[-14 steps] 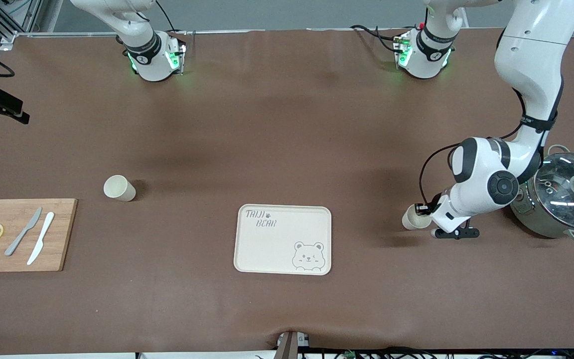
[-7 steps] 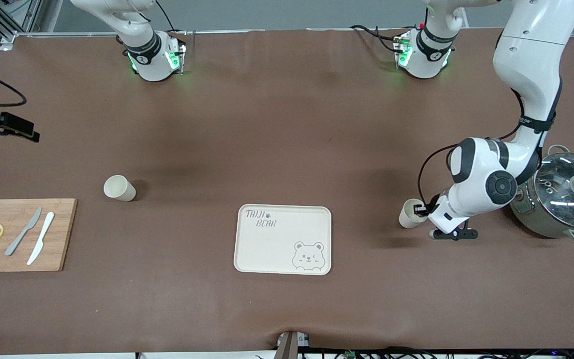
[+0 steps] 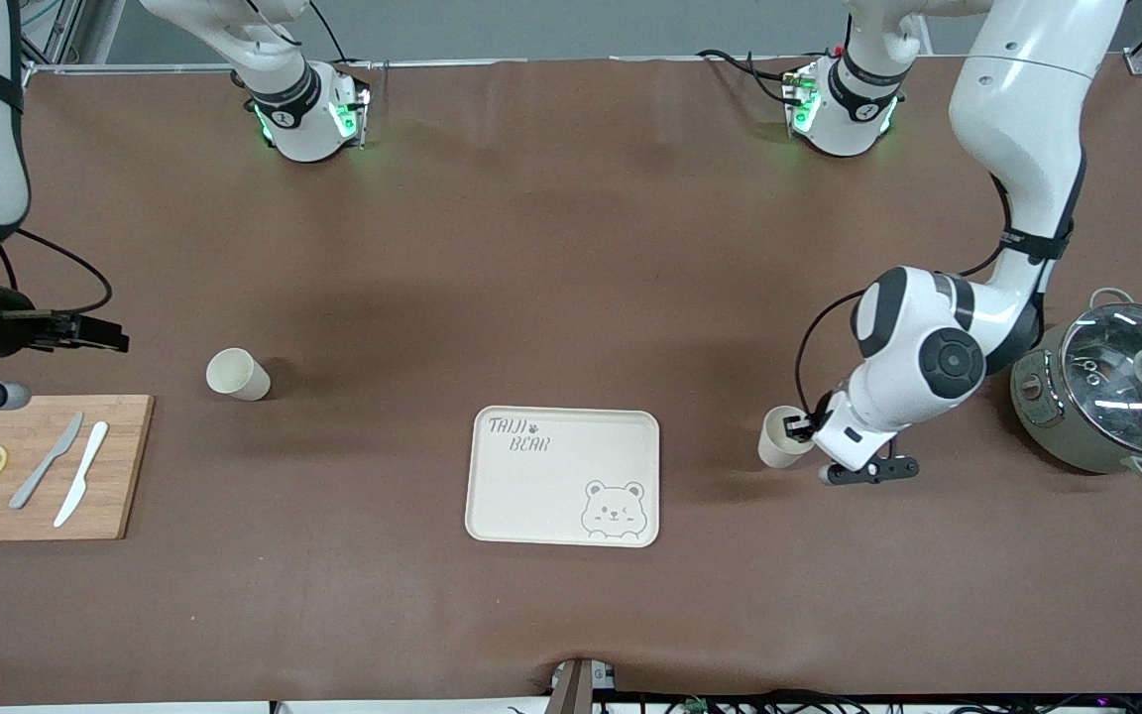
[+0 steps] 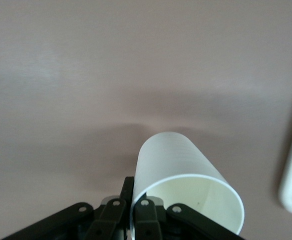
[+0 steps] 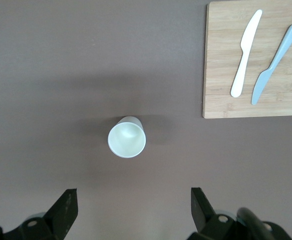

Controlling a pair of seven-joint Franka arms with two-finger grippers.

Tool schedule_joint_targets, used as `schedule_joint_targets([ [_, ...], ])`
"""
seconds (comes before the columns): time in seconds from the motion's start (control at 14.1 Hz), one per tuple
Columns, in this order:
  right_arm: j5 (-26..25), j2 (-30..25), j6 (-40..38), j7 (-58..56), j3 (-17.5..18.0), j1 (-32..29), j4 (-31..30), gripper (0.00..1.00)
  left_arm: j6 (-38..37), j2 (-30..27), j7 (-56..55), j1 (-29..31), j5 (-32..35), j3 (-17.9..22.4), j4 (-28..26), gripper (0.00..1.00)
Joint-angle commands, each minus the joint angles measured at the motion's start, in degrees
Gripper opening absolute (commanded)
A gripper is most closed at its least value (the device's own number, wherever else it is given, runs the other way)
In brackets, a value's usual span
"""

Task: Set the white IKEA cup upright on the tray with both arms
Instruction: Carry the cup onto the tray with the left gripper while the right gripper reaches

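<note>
Since a second ago, the left claw (image 3: 801,428) has been carried, with its cup (image 3: 777,444), from beside the pot (image 3: 1111,392) toward the tray (image 3: 563,476); the right claw (image 3: 85,332) has come down further over the counter's edge at the right arm's end. The left claw is pinched shut on the cup's rim, one finger inside, so the cup hangs upright over the counter (image 3: 571,248) near the tray. The right claw is spread wide, apparently lined up on the second cup (image 3: 236,374), which stands upright on the counter near the cutting board (image 3: 36,466). Both cups are off the tray. "TAIJI BEAR" is printed on the tray beside a bear face.
</note>
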Motion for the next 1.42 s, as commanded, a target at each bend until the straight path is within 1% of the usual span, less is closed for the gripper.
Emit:
schedule_joint_targets([
  [0.0, 0.11, -1.94, 6.34, 0.64, 0.56, -2.09, -7.82, 1.0, -0.19, 3.26, -6.52, -3.92, -1.24, 0.31, 5.88, 0.0],
  [0.14, 0.46, -2.03, 11.44, 0.64, 0.56, -3.15, -12.65, 1.0, -0.19, 6.6, -12.93, -7.26, -1.07, 0.31, 10.53, 0.0],
  [0.28, 0.72, -2.38, 16.36, 0.81, 0.56, -3.77, -17.4, 1.0, -0.1, 11.16, -22.05, -10.69, -0.98, 0.57, 16.07, 0.0],
  [0.36, 1.51, -2.47, 18.82, 1.08, 0.56, -3.77, -19.6, 1.0, -0.1, 13.62, -25.76, -12.62, -0.72, 0.92, 19.49, 0.0],
  [0.43, 3.43, -2.56, 21.37, 1.6, 0.65, -3.77, -21.79, 1.0, -0.1, 15.04, -26.75, -14.64, -0.71, 1.71, 21.44, 0.0],
  [0.5, 5.02, -2.64, 23.83, 1.52, 0.57, -3.51, -23.64, 1.0, -0.1, 15.75, -27.02, -16.49, -0.8, 2.93, 22.41, 0.0],
  [0.57, 5.21, -2.56, 26.3, 1.61, 0.65, -3.33, -25.58, 1.0, -0.1, 15.76, -27.11, -17.72, -1.15, 3.9, 22.77, 0.0],
  [0.85, 5.3, -2.38, 38.42, 1.61, 0.65, -3.25, -33.75, 1.0, -0.02, 16.37, -29.21, -19.4, -1.33, 3.91, 22.6, 0.0],
  [0.92, 5.3, -2.29, 40.1, 1.61, 0.74, -3.16, -34.9, 0.93, -0.02, 16.55, -30.01, -20.19, -1.24, 4.0, 22.51, 0.06],
  [0.99, 5.3, -2.21, 40.29, 1.69, 0.83, -3.16, -35.26, 0.81, -0.02, 16.55, -30.45, -20.89, -1.24, 4.0, 22.42, 0.39],
  [1.07, 5.47, -2.03, 40.29, 1.69, 0.83, -3.07, -35.44, 0.7, -0.02, 16.72, -30.71, -20.9, -1.15, 4.0, 22.42, 0.95],
  [1.14, 6.86, -1.77, 40.47, 1.69, 0.83, -2.98, -35.44, 0.63, -0.02, 16.72, -30.8, -20.99, -0.98, 4.0, 22.42, 1.0],
  [1.21, 8.53, -1.42, 40.73, 1.69, 0.83, -2.98, -35.44, 0.61, -0.02, 16.37, -30.8, -20.9, -0.89, 4.0, 22.42, 1.0],
  [1.28, 9.16, -0.81, 41.52, 1.69, 0.83, -2.81, -35.53, 0.56, -0.1, 15.94, -30.72, -20.9, -0.63, 4.09, 22.42, 1.0],
  [1.35, 9.25, -0.54, 41.96, 1.69, 0.83, -2.63, -35.53, 0.47, -0.19, 15.58, -30.72, -20.81, -0.63, 4.44, 22.42, 1.0],
])
